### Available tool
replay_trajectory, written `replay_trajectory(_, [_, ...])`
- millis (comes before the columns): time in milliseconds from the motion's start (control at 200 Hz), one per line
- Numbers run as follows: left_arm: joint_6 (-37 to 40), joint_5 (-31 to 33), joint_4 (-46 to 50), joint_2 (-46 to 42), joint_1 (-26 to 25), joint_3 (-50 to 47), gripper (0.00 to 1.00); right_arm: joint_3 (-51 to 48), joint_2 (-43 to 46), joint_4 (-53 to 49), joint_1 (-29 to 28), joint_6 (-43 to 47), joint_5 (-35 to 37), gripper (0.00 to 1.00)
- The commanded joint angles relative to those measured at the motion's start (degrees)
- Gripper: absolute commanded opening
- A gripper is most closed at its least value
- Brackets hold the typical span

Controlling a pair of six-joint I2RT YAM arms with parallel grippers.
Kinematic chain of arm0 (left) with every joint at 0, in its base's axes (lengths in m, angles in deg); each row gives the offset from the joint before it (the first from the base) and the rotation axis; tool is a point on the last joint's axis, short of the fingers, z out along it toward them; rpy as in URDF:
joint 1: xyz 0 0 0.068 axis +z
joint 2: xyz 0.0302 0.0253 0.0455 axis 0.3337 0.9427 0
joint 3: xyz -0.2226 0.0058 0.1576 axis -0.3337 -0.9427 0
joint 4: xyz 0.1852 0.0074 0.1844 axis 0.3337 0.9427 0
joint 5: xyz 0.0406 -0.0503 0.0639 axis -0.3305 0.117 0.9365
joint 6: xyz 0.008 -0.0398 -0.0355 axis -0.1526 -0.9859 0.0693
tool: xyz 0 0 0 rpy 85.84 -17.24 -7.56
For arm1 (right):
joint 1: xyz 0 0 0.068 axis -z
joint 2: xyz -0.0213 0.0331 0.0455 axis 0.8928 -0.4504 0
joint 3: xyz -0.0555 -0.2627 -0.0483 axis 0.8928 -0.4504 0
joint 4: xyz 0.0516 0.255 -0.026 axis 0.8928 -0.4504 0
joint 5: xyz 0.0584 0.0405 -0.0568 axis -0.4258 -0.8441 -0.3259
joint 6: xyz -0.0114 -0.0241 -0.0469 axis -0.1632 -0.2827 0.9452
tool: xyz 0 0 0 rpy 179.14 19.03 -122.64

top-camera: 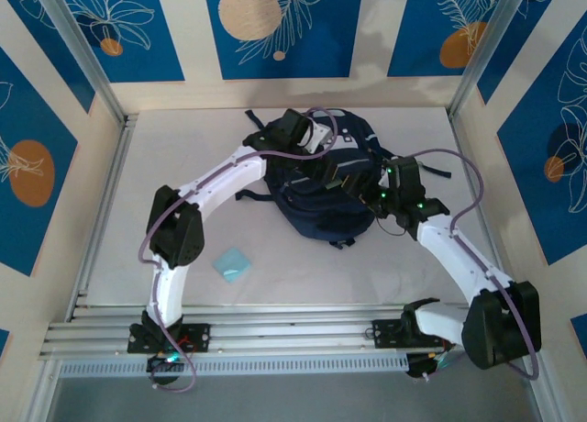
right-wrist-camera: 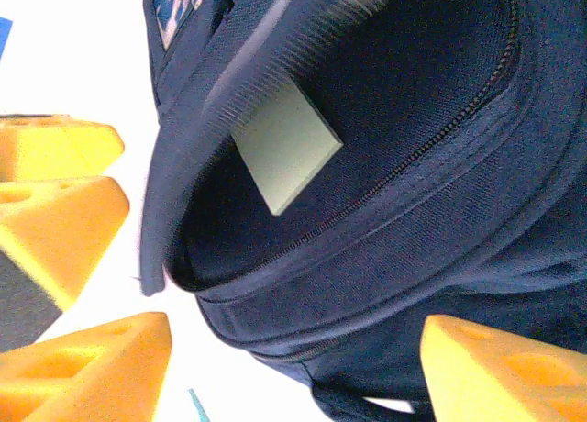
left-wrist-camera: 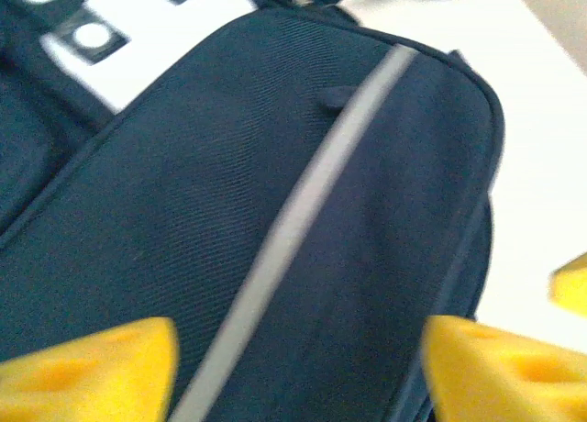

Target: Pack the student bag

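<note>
Clearly left fingers (left-wrist-camera: 83,372) and right fingers (right-wrist-camera: 504,376) stand spread at the student bag (top-camera: 316,211) (mouth unzipped).

Your left arm (top-camera: 220,179) and right arm (top-camera: 454,248) hang over the backpack (top-camera: 316,211) at the table's (top-camera: 165,156) far middle; a pale blue square (top-camera: 232,263) lies nearer its front edge.

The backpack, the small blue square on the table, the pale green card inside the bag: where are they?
Backpack (top-camera: 314,213): top view, lower front fabric.
Blue square (top-camera: 232,263): top view, its middle.
Pale green card (right-wrist-camera: 286,151): right wrist view, its flat face.
</note>
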Motion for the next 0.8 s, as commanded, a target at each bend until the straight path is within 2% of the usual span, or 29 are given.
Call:
replay_trajectory(0, [-1.4, 9.6, 5.1, -9.6, 1.1, -5.6, 1.0, 1.9, 2.2, -4.2, 0.1, 6.4, 1.3, 0.87])
replay_trajectory(70, [-3.4, 13.1, 5.6, -14.9, 1.5, -12.1, 1.0, 2.7, 1.5, -4.3, 0.0, 7.6, 0.2, 1.0])
replay_trajectory(160, [-7.9, 15.9, 7.7, -21.4, 2.2, -20.1, 1.0, 3.6, -0.5, -4.1, -0.5, 8.5, -0.9, 1.0])
replay_trajectory(250, [-11.3, 15.1, 6.7, -28.7, 2.6, -30.3, 1.0, 3.5, -2.7, -2.5, -1.1, 8.4, -0.7, 1.0])
replay_trajectory(365, [-11.9, 16.1, 8.9, -34.1, 2.9, -38.8, 1.0, 2.9, -4.3, 0.3, -2.1, 6.6, 0.2, 0.99])
replay_trajectory(570, [-7.5, 15.5, 10.7, -35.4, 3.3, -49.3, 1.0, 2.5, -5.3, 1.6, -4.5, 4.5, 3.1, 0.99])
replay_trajectory(795, [-7.9, 12.0, 5.2, -32.1, 5.2, -57.5, 1.0, -1.1, -1.2, 4.5, -5.6, 1.4, 6.2, 1.0])
